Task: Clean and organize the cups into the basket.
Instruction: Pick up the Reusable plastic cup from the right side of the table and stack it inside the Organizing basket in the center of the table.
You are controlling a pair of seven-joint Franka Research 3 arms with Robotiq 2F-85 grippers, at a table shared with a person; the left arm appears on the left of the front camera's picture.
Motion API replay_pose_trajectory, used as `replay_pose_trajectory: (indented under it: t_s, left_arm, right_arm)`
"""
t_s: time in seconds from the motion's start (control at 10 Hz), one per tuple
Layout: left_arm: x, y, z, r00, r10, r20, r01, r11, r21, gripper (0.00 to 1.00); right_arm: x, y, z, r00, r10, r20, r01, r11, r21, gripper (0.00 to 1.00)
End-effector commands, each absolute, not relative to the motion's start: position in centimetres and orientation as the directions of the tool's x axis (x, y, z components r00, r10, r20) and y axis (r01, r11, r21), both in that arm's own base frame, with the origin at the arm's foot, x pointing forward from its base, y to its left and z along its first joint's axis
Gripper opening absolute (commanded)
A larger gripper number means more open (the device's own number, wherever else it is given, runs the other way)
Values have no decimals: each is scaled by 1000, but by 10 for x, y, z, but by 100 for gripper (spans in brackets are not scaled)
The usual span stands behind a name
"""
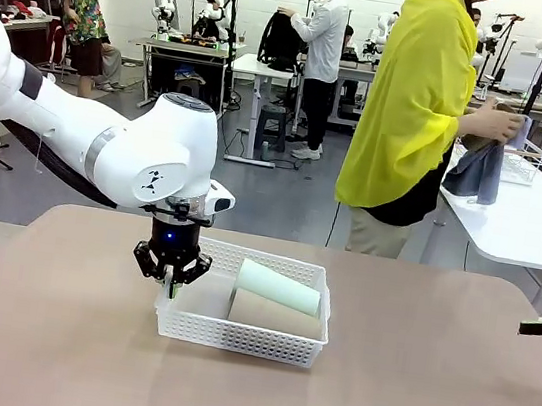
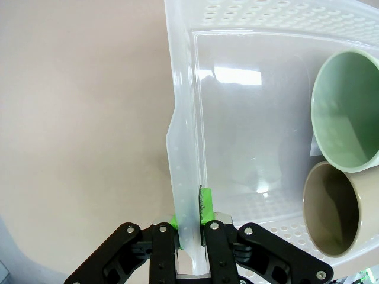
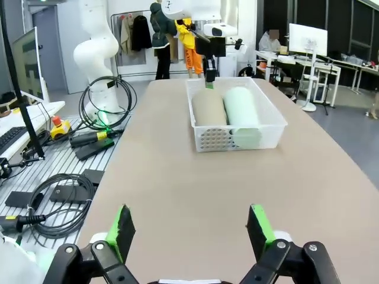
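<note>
L claw (image 2: 190, 214) pinches basket (image 2: 183, 148) wall — mint cup (image 2: 343, 112), tan cup (image 2: 331, 207) inside.

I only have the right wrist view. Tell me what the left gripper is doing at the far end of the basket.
Observer: The left gripper is shut on the basket at its short end wall, one green pad inside, the other outside.
Operator: Give me the cups' orientation.
Observer: The mint cup and the tan cup lie side by side, open mouths toward that clamped wall; both look empty.
Operator: Report on the person.
Observer: The person is turned toward a side table, holding a grey cloth.
</note>
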State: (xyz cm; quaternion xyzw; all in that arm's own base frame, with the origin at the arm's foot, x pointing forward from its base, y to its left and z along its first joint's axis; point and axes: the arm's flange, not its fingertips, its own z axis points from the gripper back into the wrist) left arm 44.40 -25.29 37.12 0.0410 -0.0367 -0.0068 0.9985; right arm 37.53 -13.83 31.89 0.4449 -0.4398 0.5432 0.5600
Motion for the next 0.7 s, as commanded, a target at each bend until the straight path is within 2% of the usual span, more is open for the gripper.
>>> replay_pose_trajectory:
  t_s: [0.0,0.6]
  left_arm:
    - [443,-253,372,997,-19,75,12,996,84,0]
    - [443,-253,372,997,-19,75,12,996,84,0]
  right_arm:
    - [368,-136,323,13,235,972,-1000,7,12,100]
    - [368,-136,323,13,235,972,-1000,7,12,100]
